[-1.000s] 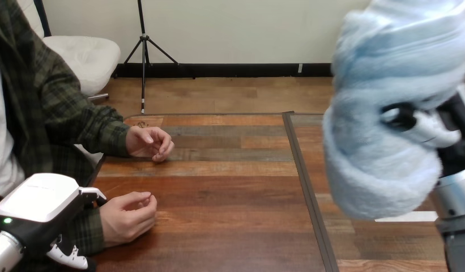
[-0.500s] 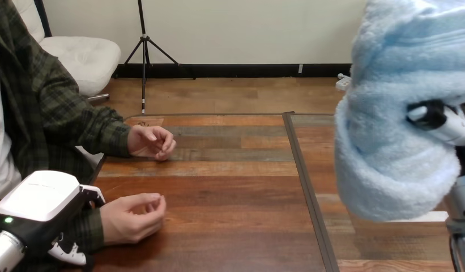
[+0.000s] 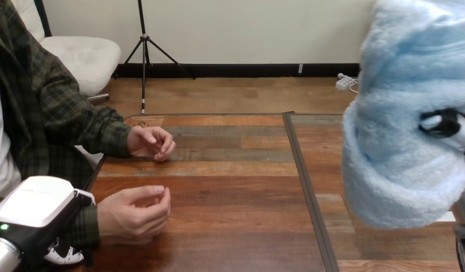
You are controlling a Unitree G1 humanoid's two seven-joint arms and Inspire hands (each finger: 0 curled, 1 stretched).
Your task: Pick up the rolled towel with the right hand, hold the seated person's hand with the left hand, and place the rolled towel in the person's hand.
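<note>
Since a second ago the rolled towel has drifted off toward the right edge. It's up in the air with the right hand clamped on it, a finger wrapped across the fluff. The thing's so big it blocks most of that hand and the table past the dark strip. The left hand has slid lower, right against the sleeve behind the person's nearer hand. Honestly can't tell if it's gripping anything. The person's other hand rests on the wood further back.
</note>
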